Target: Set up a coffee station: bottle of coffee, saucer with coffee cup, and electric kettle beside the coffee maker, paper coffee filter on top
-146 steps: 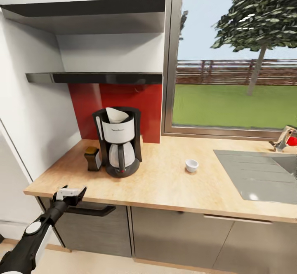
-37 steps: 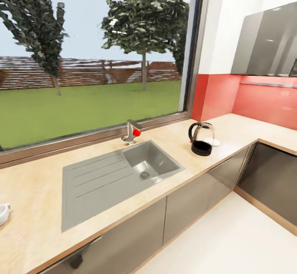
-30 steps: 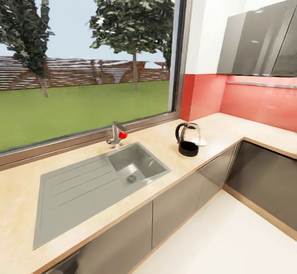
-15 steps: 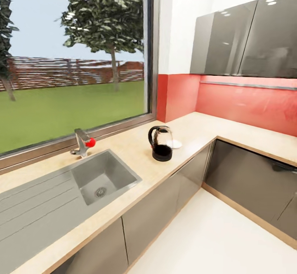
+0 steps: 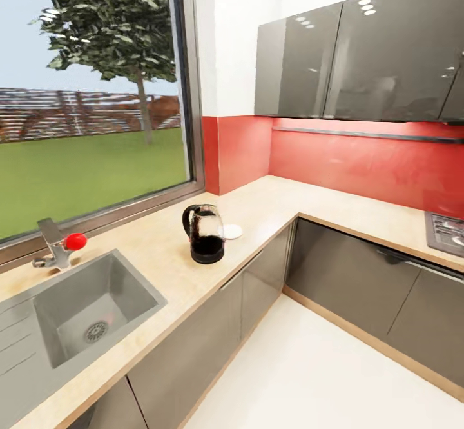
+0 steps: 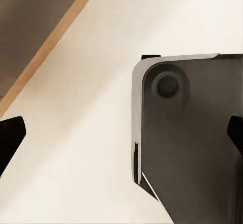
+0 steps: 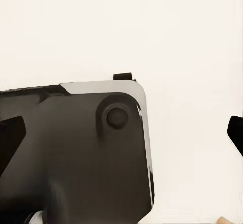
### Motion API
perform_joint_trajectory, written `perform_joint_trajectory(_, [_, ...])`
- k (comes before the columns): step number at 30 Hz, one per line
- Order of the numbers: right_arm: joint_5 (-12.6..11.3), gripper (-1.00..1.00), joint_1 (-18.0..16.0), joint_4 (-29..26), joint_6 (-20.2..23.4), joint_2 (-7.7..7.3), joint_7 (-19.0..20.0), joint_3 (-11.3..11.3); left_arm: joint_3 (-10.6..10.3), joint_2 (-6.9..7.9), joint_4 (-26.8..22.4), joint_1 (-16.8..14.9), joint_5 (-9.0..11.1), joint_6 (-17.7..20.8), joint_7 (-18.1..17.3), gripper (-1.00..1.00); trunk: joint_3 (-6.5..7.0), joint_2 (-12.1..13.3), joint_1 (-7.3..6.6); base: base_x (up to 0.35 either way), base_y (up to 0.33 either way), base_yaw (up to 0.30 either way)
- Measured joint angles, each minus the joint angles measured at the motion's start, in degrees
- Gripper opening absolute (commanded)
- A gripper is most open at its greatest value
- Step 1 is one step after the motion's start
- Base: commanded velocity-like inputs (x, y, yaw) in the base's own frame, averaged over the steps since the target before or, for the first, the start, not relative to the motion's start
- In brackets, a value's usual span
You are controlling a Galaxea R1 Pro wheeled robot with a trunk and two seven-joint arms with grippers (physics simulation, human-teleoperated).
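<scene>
Kettle first: the electric kettle (image 5: 206, 234) stood upright on the desk (image 5: 167, 255), near the corner where the desk bent. I saw it from the head view. It was round, dark and see-through, with a black lid, a black handle and a black base. The saucer (image 5: 232, 231) lay flat just behind it, small, round and white. I could not tell if the two touched.

From the head view I also saw the grey sink (image 5: 84, 309) set into the desk, well apart from the kettle. The tap (image 5: 57, 251) with its red knob stood at the back of the sink, under the big window (image 5: 90, 93). Dark shiny cupboards (image 5: 361, 61) hung over a red wall (image 5: 361, 164). A bit of the stove top (image 5: 444, 232) showed at the far edge.

The wrist views showed me other things. In the left wrist view the left gripper (image 6: 121, 138) had its two dark fingertips (image 6: 10, 138) far apart, with nothing between them. Below it I saw the pale floor (image 6: 81, 107) and a dark piece of the robot's base (image 6: 187, 148).

In the right wrist view the right gripper (image 7: 126, 138) was spread wide too, and it held nothing. The same pale floor and dark base were under it.

I could not read any writing or brand name on anything.
</scene>
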Motion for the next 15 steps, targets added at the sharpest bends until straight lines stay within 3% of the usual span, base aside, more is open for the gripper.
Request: perform_joint_trajectory(15, [0.0,1.0,0.0,0.1,0.0,0.0,-0.1,0.0,-0.1,-0.06,-0.1,0.0,0.0,0.0,-0.1,1.0,0.01,0.0,0.01,0.204,-0.269,-0.269])
